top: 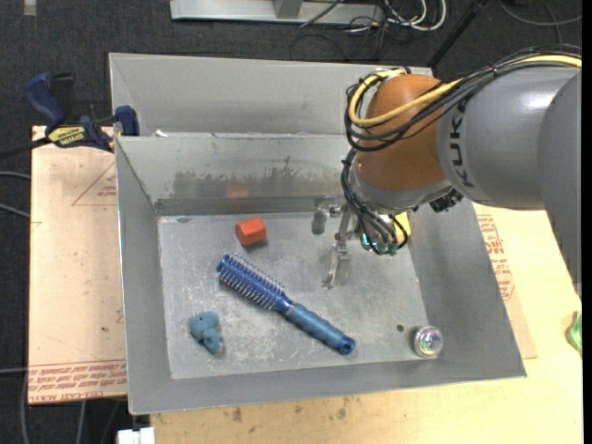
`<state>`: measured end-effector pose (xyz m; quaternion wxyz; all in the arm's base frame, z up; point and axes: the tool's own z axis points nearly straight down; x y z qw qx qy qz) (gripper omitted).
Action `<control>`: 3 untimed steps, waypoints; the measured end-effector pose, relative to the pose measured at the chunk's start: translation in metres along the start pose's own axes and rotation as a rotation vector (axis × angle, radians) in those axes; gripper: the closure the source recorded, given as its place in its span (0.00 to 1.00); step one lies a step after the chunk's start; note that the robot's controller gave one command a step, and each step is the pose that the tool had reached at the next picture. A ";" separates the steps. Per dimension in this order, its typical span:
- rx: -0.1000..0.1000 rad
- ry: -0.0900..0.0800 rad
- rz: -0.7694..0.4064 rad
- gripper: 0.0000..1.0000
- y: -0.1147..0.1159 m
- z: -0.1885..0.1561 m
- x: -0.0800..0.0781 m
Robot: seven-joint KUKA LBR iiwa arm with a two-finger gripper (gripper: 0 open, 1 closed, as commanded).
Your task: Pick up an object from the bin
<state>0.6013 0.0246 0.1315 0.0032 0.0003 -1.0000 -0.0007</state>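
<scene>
Your tool [330,280] hangs just to the 2 o'clock side of the middle of the grey bin [139,276], with its tip low over a bare patch of floor. You cannot tell from this angle whether it is released or clenched. The arm [518,137] comes in from 3 o'clock, with its orange cover [402,132] and yellow cables [370,95] sitting directly above the tool.

The nearest thing to you is the blue hairbrush [282,303], which lies at about 7 o'clock from the tool tip, near it but not touching. It lies flat on a diagonal, with the bristle head toward 10 o'clock and the handle end toward 4 o'clock.

An orange block [251,233] sits at 10 o'clock from the tool, close to the bin's back wall. A small blue lump [206,333] rests at 8 o'clock, beyond the brush head. A shiny little ball [427,341] lies in the 4 o'clock corner, well apart from the rest.
</scene>
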 end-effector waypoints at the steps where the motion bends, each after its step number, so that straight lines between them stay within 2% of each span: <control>1: 0.001 -0.018 -0.326 0.00 0.013 0.061 0.110; 2: 0.001 -0.007 -0.325 1.00 0.012 0.062 0.112; 3: 0.003 -0.017 -0.291 1.00 -0.004 -0.102 0.095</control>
